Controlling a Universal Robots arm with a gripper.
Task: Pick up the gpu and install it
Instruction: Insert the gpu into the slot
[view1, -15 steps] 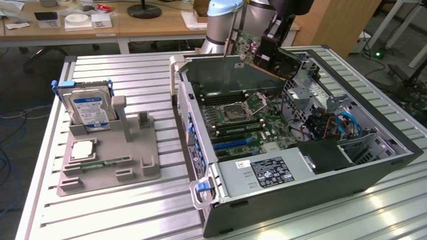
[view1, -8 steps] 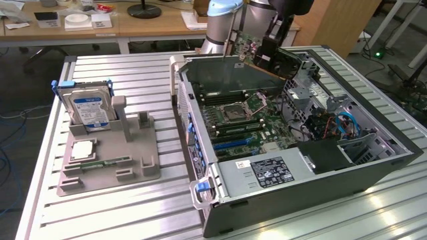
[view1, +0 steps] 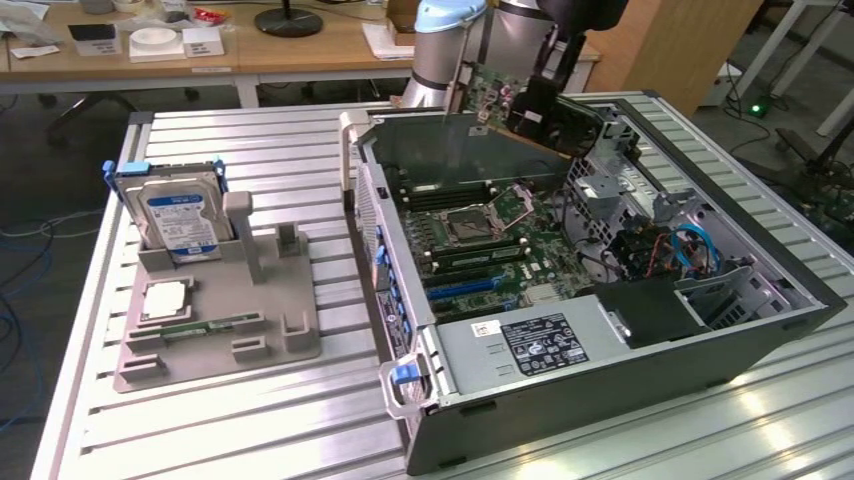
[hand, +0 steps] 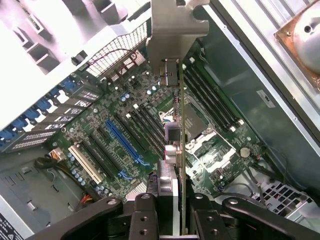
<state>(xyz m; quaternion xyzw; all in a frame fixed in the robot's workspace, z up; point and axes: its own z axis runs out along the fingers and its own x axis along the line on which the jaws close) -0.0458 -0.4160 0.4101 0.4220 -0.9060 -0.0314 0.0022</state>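
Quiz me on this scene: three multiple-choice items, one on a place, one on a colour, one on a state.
1. The gpu is: A seated in a slot; B in the air over the open computer case; C lying on the table.
2. The hard drive label is: A red; B yellow; C blue and white.
3. The hand is: A shut on the gpu; B open; C shut on nothing.
Answers: 1 B, the card hangs above the case, in no slot; 2 C, blue and white print shows on its face; 3 A, its fingers clamp the card's edge.
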